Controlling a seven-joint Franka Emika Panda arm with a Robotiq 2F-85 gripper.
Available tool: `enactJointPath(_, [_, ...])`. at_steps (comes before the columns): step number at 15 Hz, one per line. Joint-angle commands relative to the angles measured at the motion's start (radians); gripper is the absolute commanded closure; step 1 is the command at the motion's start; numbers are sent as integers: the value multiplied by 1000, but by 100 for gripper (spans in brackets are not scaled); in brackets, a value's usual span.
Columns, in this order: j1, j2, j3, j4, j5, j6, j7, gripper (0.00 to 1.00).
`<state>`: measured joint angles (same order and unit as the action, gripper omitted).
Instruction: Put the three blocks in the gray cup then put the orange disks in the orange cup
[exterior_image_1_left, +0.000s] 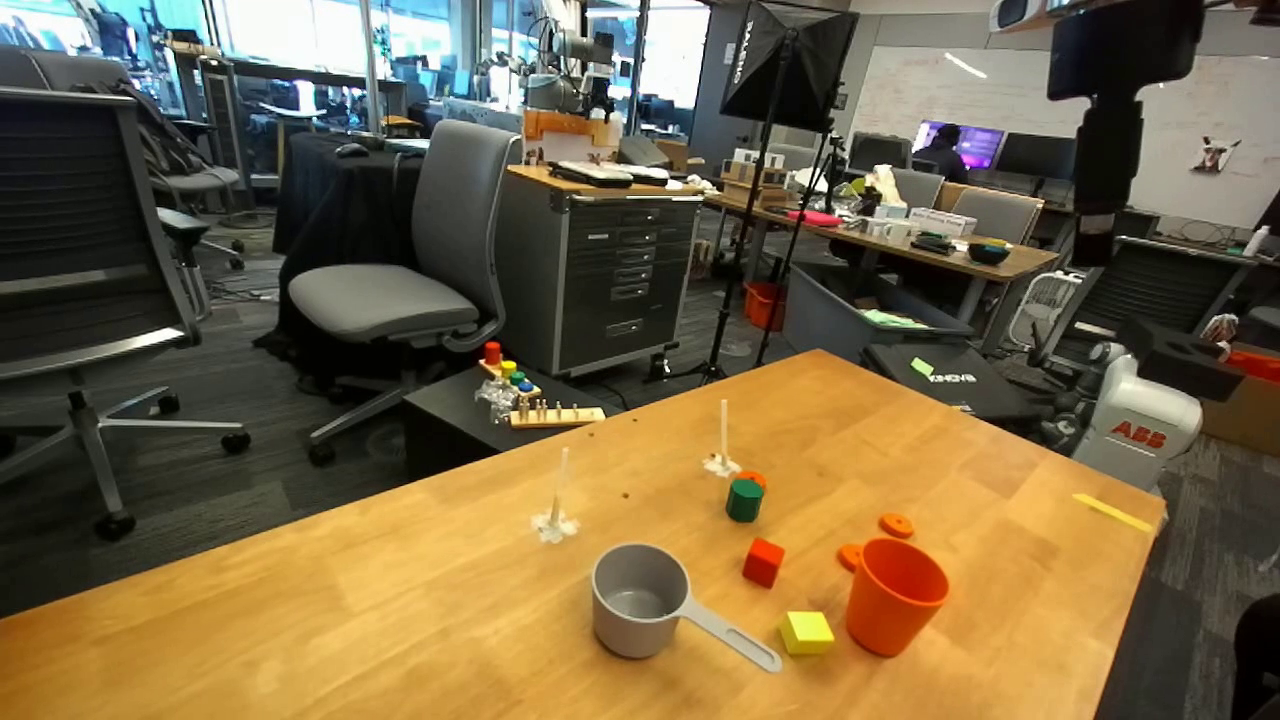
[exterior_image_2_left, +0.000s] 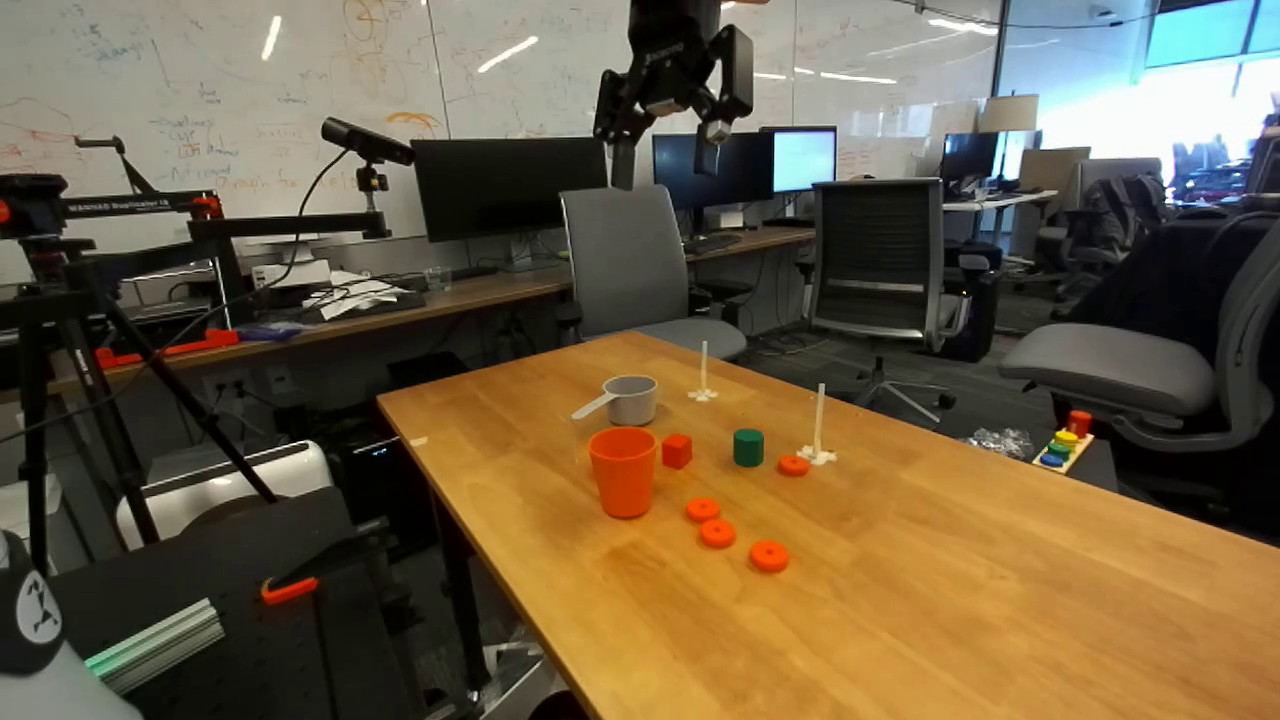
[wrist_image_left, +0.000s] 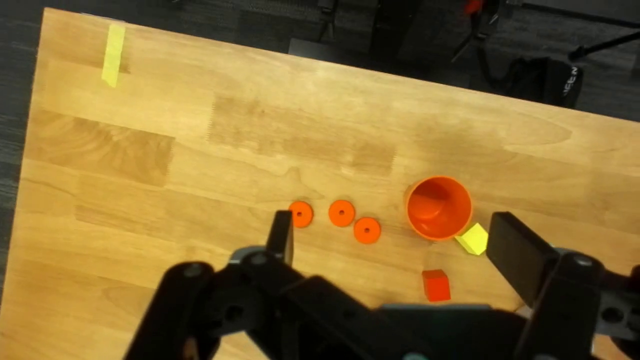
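My gripper (exterior_image_2_left: 664, 168) is open and empty, high above the table; its spread fingers also show in the wrist view (wrist_image_left: 392, 220). The gray cup (exterior_image_1_left: 640, 625) stands upright, its handle pointing toward the yellow-green block (exterior_image_1_left: 807, 633). That block lies beside the upright orange cup (exterior_image_1_left: 892, 610) and is hidden in an exterior view. The red block (exterior_image_1_left: 764, 563) sits between the cups and the green cylindrical block (exterior_image_2_left: 748, 448). Several orange disks (exterior_image_2_left: 717, 533) lie flat near the orange cup; another disk (exterior_image_2_left: 794, 465) lies by the green block. In the wrist view the green block is hidden.
Two thin white pegs (exterior_image_1_left: 724, 435) (exterior_image_1_left: 560, 490) stand upright on the wooden table (exterior_image_1_left: 350, 600). Yellow tape (exterior_image_1_left: 1112, 512) marks a table corner. A white ABB arm (exterior_image_1_left: 1140, 425) is beyond the table edge. A peg toy (exterior_image_1_left: 555, 415) sits on a low black box off the table.
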<state>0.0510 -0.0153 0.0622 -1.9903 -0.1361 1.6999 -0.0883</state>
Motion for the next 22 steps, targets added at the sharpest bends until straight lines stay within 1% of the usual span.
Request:
enactJointPath(1, [2, 6, -2, 9, 0, -7, -2, 0])
enactJointPath(2, [4, 24, 0, 25, -19, -15, -37, 0])
enactJointPath(3, [12, 57, 7, 62, -67, -54, -32, 0])
enactJointPath(7, [35, 175, 23, 165, -128, -108, -61, 0])
enactJointPath(10, [58, 273, 40, 243, -136, -121, -78, 0])
enactJointPath(14, [85, 403, 58, 360, -108, -124, -90, 0])
enactJointPath(19, [97, 567, 36, 522, -126, -125, -72, 0])
enactJointPath(21, [97, 626, 21, 588, -130, -139, -67, 0])
enactJointPath(22, [93, 658, 13, 633, -119, -166, -68, 0])
